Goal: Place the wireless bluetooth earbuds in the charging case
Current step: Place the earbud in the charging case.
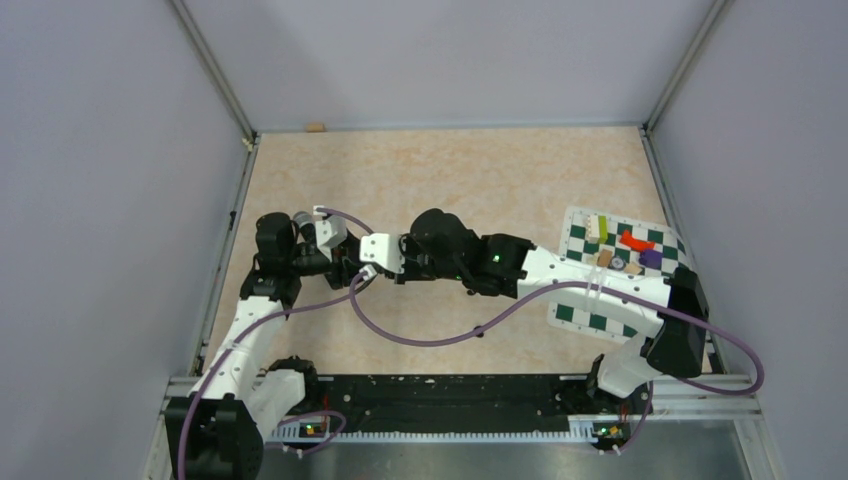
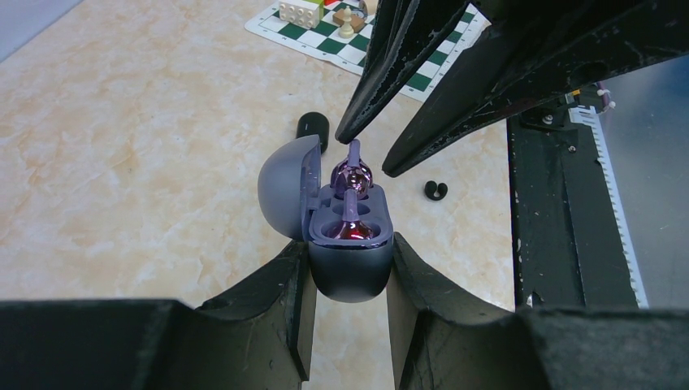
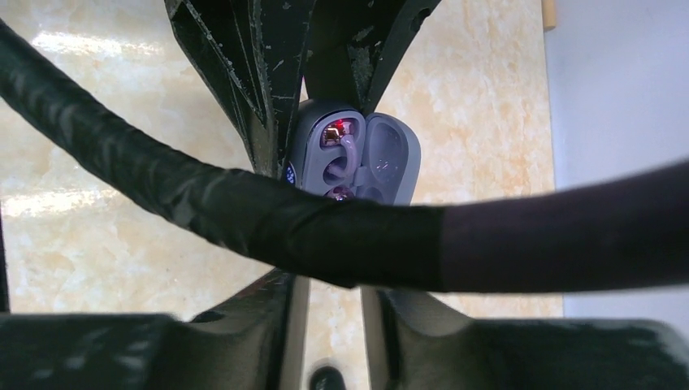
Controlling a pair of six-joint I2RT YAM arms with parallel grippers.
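Earbuds (image 2: 351,175) sit in the charging case (image 2: 349,280) the left tool (image 2: 349,256) clamps; both wrist views show right tool (image 2: 367,154) parted.

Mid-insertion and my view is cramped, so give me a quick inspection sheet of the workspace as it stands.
Surface: beige marbled tabletop.
Job's things: open charging case; near purple earbud in its slot; far purple earbud at its slot, stem up, seating unclear; black earbud loose on the tabletop.
Clutter: chessboard mat with coloured blocks; black rounded object beyond the case, unidentified.
Hands: left hand shut on the case; right hand open above the far earbud.
Cables: purple cable looping between the arms; black-wrapped cable crossing the right wrist view.
Surroundings: grey walls; small wooden piece at the far edge.
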